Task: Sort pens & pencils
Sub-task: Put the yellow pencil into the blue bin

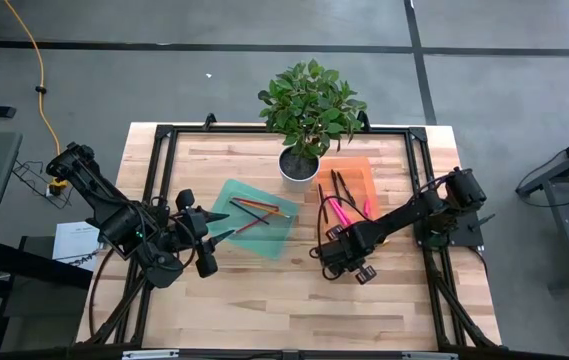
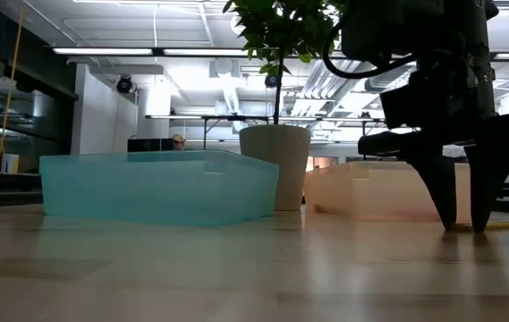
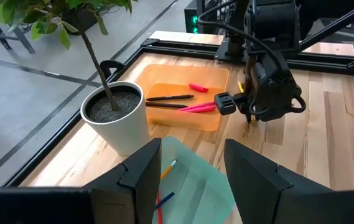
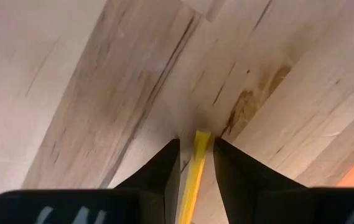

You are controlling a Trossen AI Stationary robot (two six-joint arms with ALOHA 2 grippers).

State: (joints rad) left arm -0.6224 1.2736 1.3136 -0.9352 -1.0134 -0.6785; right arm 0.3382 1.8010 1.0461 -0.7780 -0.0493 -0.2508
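Right fingers (image 4: 195, 163) open around thin yellow pencil (image 4: 193, 177) at tabletop, left fingers (image 3: 192, 171) spread, empty

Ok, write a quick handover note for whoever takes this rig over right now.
Right gripper: down at the table beside the orange tray, fingers either side of a yellow pencil.
Left gripper: open, empty, waiting by the teal tray.
Done: pencils lie in the teal tray, pens in the orange tray.
Left: lift this pencil and put it in the teal tray. No other loose sticks show on the table.
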